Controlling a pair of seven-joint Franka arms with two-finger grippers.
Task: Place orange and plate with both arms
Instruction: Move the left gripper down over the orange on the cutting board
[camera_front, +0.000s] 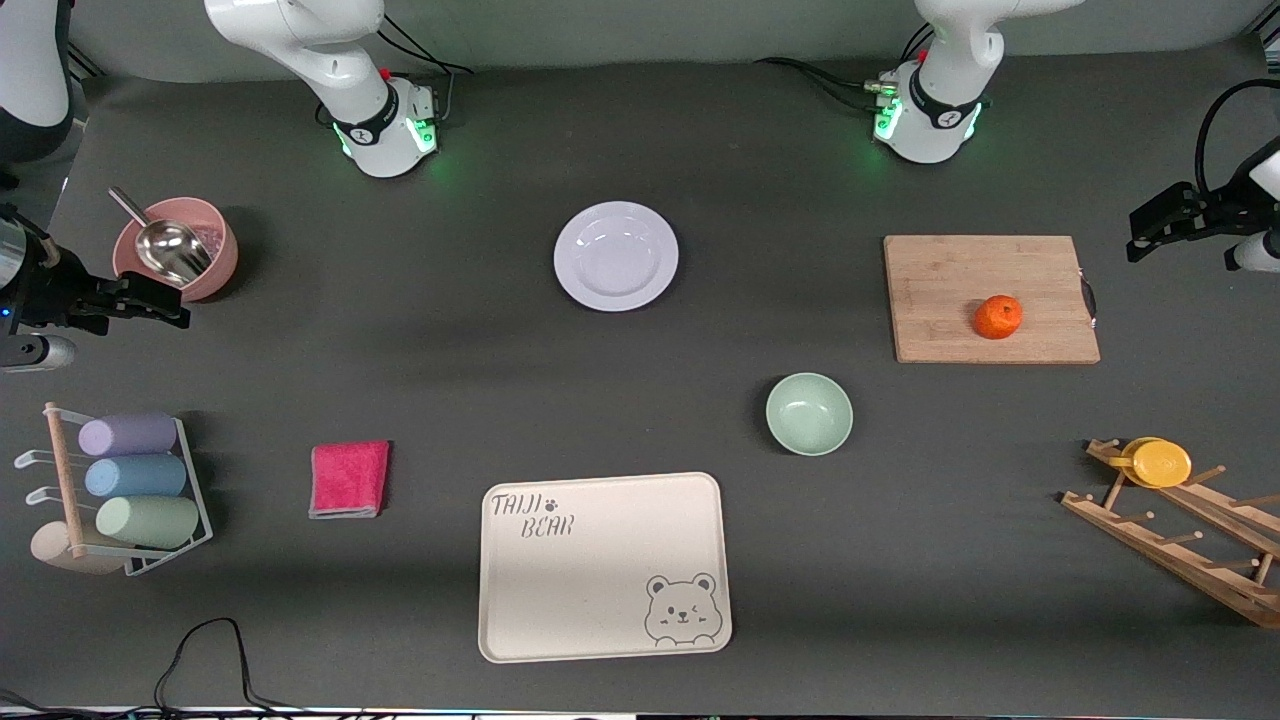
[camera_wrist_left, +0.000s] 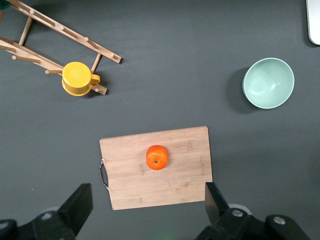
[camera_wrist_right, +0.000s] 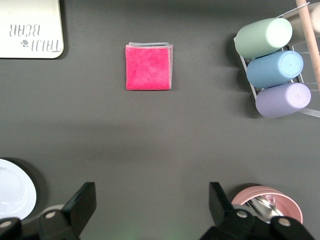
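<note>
Left tool (camera_wrist_left: 145, 210), right tool (camera_wrist_right: 147, 210): both open, empty. One orange (camera_front: 998, 317), one plate (camera_front: 616, 255).

front: high, facing robots, whole table | left wrist: looks straight down on cutting board (camera_wrist_left: 156, 167) | right wrist: straight down on pink cloth (camera_wrist_right: 148, 67) | wrist views overlap only with front

plate (camera_wrist_right: 12, 192) cut off in right wrist view, tray (camera_wrist_right: 30, 30) too

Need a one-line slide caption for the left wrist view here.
Open left gripper high over the cutting board carrying the orange; green bowl and rack-hung yellow cup lie nearby.
</note>
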